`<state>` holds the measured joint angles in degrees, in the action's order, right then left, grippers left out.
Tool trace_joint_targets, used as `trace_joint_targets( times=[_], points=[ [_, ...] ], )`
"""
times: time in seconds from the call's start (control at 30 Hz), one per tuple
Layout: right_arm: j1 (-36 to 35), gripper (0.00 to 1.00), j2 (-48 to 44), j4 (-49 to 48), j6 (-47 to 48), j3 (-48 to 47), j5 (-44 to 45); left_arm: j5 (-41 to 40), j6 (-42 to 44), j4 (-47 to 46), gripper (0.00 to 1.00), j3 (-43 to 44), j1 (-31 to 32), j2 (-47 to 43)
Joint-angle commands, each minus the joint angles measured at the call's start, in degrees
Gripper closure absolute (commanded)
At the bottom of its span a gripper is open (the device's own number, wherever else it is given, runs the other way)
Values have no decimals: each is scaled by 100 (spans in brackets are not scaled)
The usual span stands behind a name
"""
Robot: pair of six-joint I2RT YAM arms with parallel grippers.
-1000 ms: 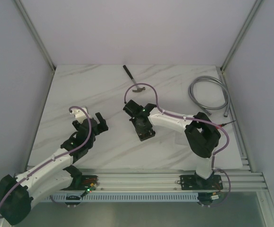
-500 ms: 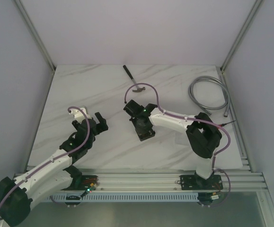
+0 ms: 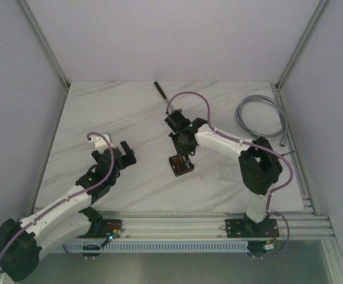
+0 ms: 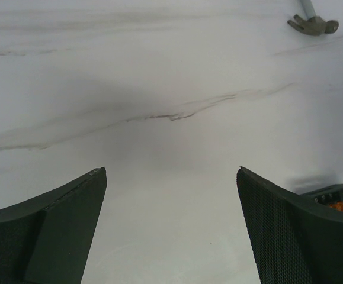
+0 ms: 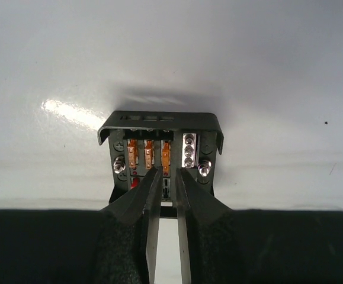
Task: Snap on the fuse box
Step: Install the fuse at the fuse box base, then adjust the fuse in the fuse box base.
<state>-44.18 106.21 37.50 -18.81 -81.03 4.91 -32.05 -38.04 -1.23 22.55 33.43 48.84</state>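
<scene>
While the small black square plastic fuse box (image 5: 161, 151) lies uncovered near the middle of the white, grey-veined stone counter (image 3: 100, 112), we see its slotted inside facing up. Three orange fuses stand in a row, with a silver terminal strip beside them and a bright screw on either side. The right fingers (image 5: 150, 195) point down at the edge of the box that faces away from the arm bases. They are parted only by a narrow slit, with the pale counter showing through it, and we see nothing gripped between them. Whether their tips touch the box we cannot tell. Well apart, toward the left of the counter, the left fingers (image 4: 70, 213) are spread wide over bare stone and hold nothing. Farther back lies a grey metal claw hammer with a dark handle (image 4: 313, 23). In the overhead view its head is hidden behind the right arm. A coiled grey metal hose (image 3: 260, 97) rests at the far right corner.
</scene>
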Motion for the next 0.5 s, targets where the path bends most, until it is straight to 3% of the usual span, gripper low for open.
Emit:
trace_joint_targets(
  times=[0.0, 0.47],
  points=[
    [24, 79, 90, -47, 96, -256, -246, 294, 35, -96, 0, 153, -21, 205],
    [130, 87, 402, 80, 96, -267, -418, 612, 144, -232, 0, 264, -10, 615]
  ],
)
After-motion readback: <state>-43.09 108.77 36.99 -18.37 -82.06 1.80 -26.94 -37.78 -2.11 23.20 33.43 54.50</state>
